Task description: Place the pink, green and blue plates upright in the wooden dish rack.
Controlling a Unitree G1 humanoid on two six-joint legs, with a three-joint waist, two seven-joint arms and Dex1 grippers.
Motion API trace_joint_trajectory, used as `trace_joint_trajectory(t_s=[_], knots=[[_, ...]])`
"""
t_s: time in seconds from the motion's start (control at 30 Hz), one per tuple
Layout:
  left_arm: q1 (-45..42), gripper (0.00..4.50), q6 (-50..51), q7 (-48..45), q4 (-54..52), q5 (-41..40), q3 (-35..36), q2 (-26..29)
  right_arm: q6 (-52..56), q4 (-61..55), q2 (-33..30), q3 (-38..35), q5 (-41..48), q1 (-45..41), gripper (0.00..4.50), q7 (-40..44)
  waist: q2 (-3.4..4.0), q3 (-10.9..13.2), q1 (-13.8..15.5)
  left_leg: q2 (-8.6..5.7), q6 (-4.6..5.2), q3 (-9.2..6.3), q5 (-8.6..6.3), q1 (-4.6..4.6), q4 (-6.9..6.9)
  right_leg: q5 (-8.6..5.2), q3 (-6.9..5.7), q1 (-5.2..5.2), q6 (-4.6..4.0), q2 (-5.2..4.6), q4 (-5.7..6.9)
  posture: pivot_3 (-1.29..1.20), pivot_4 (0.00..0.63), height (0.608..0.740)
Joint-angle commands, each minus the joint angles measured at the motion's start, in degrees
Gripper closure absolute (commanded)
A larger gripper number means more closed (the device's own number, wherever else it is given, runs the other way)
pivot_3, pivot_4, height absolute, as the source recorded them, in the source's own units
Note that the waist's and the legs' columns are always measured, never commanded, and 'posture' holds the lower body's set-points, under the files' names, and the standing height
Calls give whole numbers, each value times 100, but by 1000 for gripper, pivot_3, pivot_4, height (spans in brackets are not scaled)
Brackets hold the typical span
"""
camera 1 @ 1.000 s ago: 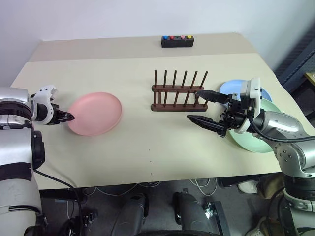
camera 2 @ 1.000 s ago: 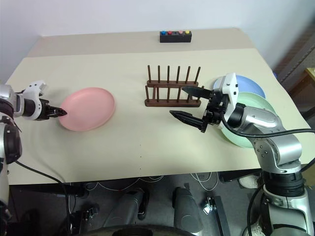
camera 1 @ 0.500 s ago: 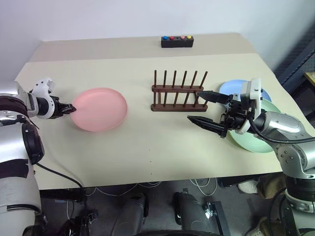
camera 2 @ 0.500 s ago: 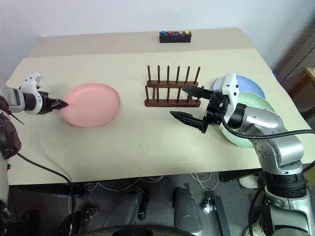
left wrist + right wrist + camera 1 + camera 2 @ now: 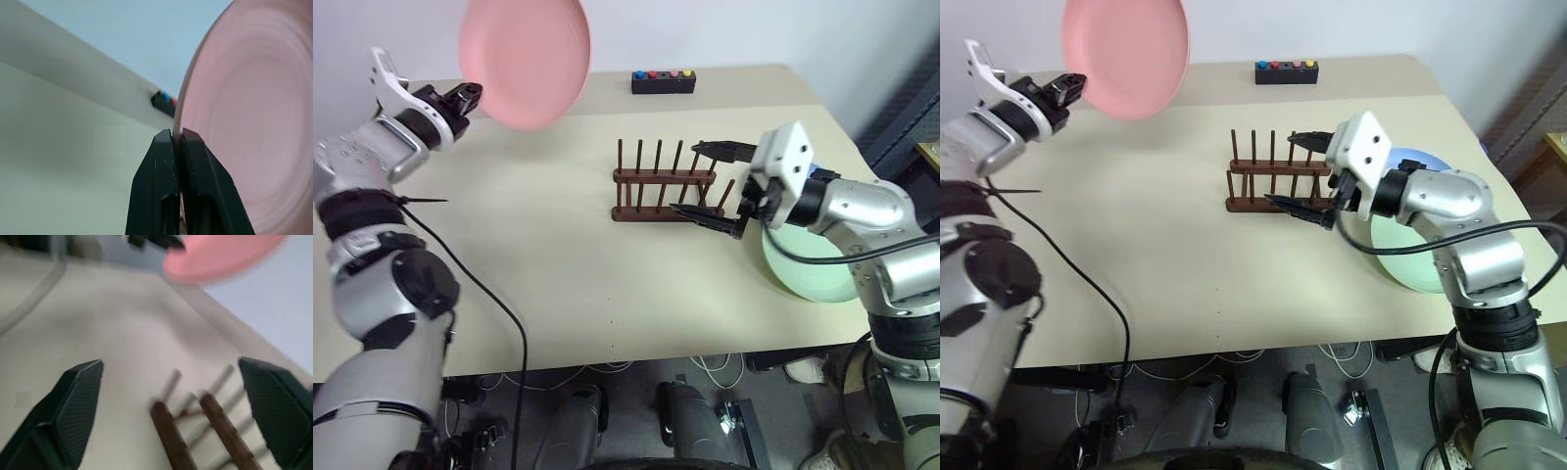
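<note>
The pink plate (image 5: 525, 61) is hanging in the air, clear of the table (image 5: 538, 284), above its far left part, with its face turned toward the camera and tilted. The left gripper (image 5: 468, 95) is pinching the plate's lower left rim, its two black fingers (image 5: 164, 191) pressed tight against the edge with the rim between them.

The wooden dish rack (image 5: 663, 185) is standing near the middle of the table, a little toward the far edge, with its pegs upright and its slots bare. The right gripper (image 5: 713, 181) is hovering just at the rack's right end, its fingers spread wide apart, one above the pegs and one also well above the table, gripping nothing.

The green plate (image 5: 808, 269) is lying flat near the table's right edge, partly hidden behind the right arm. The blue plate (image 5: 1422, 160) is peeking out just beyond it, mostly covered by the arm.

A small black box with coloured buttons (image 5: 663, 81) is sitting at the far edge of the table, well behind the rack.
</note>
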Motion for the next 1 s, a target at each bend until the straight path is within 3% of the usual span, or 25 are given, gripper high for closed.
trace_joint_trajectory(t_s=[0.03, 0.13, 0.23, 0.57, 0.9, 1.0], knots=[[185, 4479, -655, 996, -959, -556, 424, -923, -268, -306, 407, -17, -57, -344, 0, -309, -2, -1, 22, 0, 0, -1, 0, -1, 2, 0, 0, 2, 0, -1, -2, 0, 150, 740], [602, 4479, -1348, 1594, -1897, -614, 108, -2219, -1248, -106, 620, 550, -1622, -598, 0, -1053, -5, -3, 50, -5, -29, 0, 17, -3, 6, 5, 0, 6, 7, -3, -7, 0, 150, 740], [928, 4479, -1594, 1764, -2901, -643, -332, -2731, -2095, 177, 538, 989, -3085, -833, 0, -1705, -12, 1, 21, -7, -30, 4, 18, -8, 6, 5, 1, 3, 8, 1, -11, 0, 150, 740], [1503, 4479, -1528, 2211, -4129, -989, -1284, -3269, -3374, 856, 240, 1678, -5855, -1128, 0, -2546, -14, -1, 37, -4, -39, 12, 24, -1, 1, 6, 7, 4, 6, 13, -10, 0, 150, 740], [1947, 4479, -1396, 2401, -4782, -1182, -1920, -3271, -3536, 1814, 662, 1898, -6797, -1669, 0, -3039, -15, -1, 7, -2, -40, 9, 25, 3, -3, 6, 5, 7, 4, 18, -12, 0, 150, 740], [2032, 4500, -1320, 2484, -4885, -1351, -1950, -3314, -3604, 2029, 738, 1966, -6879, -1738, 758, -3045, -15, -1, 10, -2, -40, 9, 25, 3, -3, 6, 6, 8, 4, 18, -14, 0, 150, 740]])
